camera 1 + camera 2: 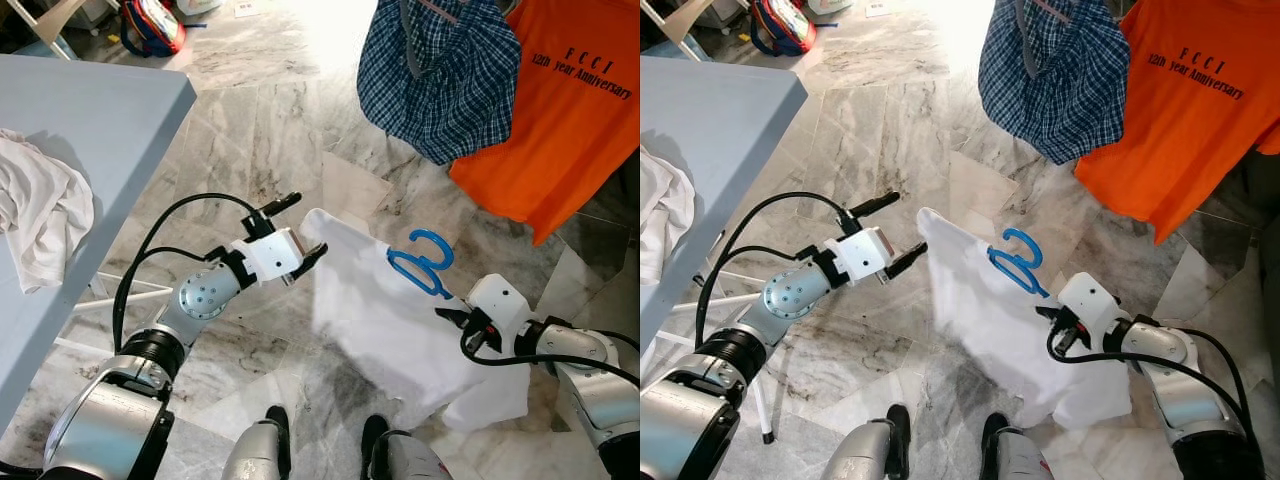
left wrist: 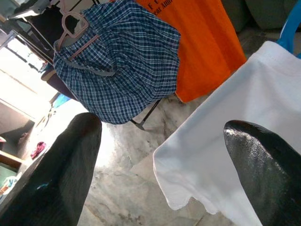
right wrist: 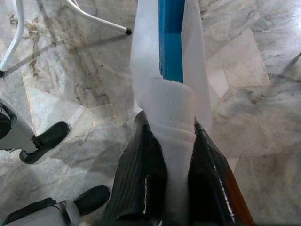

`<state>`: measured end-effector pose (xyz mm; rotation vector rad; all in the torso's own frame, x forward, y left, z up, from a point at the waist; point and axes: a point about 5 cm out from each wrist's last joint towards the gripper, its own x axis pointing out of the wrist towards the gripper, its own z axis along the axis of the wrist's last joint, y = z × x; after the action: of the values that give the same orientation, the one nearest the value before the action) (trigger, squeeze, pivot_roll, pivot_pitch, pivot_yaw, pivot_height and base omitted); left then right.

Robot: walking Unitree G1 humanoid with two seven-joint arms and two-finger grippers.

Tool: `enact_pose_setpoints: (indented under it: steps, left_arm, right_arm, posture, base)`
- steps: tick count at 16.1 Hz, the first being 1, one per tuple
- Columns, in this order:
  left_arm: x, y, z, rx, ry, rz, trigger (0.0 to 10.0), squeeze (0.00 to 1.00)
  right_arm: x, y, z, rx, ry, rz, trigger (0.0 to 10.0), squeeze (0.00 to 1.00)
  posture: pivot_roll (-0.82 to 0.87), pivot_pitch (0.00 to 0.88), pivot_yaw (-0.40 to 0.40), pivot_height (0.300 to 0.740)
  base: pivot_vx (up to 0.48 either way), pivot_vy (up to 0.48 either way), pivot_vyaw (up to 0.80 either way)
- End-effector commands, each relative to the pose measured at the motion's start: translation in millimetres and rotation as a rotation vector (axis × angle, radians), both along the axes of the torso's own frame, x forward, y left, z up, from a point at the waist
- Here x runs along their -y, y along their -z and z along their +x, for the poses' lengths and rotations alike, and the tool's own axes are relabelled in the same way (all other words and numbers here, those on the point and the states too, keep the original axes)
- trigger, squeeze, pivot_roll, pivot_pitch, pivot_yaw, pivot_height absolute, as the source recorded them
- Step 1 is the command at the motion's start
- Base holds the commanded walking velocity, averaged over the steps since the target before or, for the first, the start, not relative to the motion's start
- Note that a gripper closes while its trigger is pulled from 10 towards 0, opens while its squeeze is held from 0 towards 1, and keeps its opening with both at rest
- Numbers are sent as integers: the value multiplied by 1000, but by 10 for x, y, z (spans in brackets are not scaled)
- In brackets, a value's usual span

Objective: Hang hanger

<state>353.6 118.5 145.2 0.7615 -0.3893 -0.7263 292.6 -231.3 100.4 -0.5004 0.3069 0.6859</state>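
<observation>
Marble floor (image 1: pixel 250 130) | right gripper (image 3: pixel 169 141) clamps white shirt (image 1: pixel 390 330), blue hanger (image 1: pixel 420 262)

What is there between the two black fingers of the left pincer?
Nothing is held there. In the left wrist view the left pincer is open; through the gap show the white shirt's edge just ahead and marble floor behind.

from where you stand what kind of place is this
Probably a home's laundry-drying corner: a checked shirt and an orange T-shirt hang on a rack over a marble floor, with a crumpled white garment on a table.
</observation>
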Motion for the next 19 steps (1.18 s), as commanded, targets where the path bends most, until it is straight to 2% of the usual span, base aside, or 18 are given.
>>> enact_pose_setpoints:
  steps: [1,8,9,10,11,12,13,15,18,19]
  left_arm:
    - [-53,69,-14,-24,-16,24,10000,1000]
    - [-53,69,-14,-24,-16,24,10000,1000]
    - [-84,79,20,-25,-84,-4,10000,1000]
    - [-202,361,33,-248,-359,-306,10000,0]
    - [-222,527,-7,-375,-444,-439,10000,0]
    - [-221,531,-9,-377,-450,-448,10000,282]
    - [-220,540,-13,-382,-455,-461,10000,1000]
    - [-209,552,-19,-384,-465,-472,10000,1000]
    - [-189,538,1,-385,-520,-533,10000,1000]
    - [-182,524,4,-369,-527,-537,10000,0]
  right_arm:
    - [20,-17,2,6,8,11,0,0]
    - [20,-17,2,6,8,11,0,0]
    - [-11,-2,31,26,54,18,0,0]
    - [-151,-71,226,172,354,172,0,0]
    - [-205,-98,290,221,480,237,0,0]
    - [-220,-98,297,228,486,244,0,0]
    - [-242,-87,298,229,485,246,0,0]
    - [-291,-65,303,224,483,250,0,0]
    - [-291,-69,326,222,559,282,0,0]
    - [-276,-69,334,220,583,289,0,0]
  posture:
    - [-29,244,71,740]
    - [-29,244,71,740]
    - [-30,243,71,740]
    - [-33,195,45,740]
    - [-33,195,45,740]
    - [-34,193,44,740]
    - [-34,192,41,740]
    - [-35,190,35,740]
    - [-35,180,27,740]
    - [-37,178,25,740]
  base:
    - [0,0,0]
    - [0,0,0]
    - [0,0,0]
    - [0,0,0]
    - [0,0,0]
    - [0,0,0]
    - [0,0,0]
    - [0,0,0]
    - [0,0,0]
    - [0,0,0]
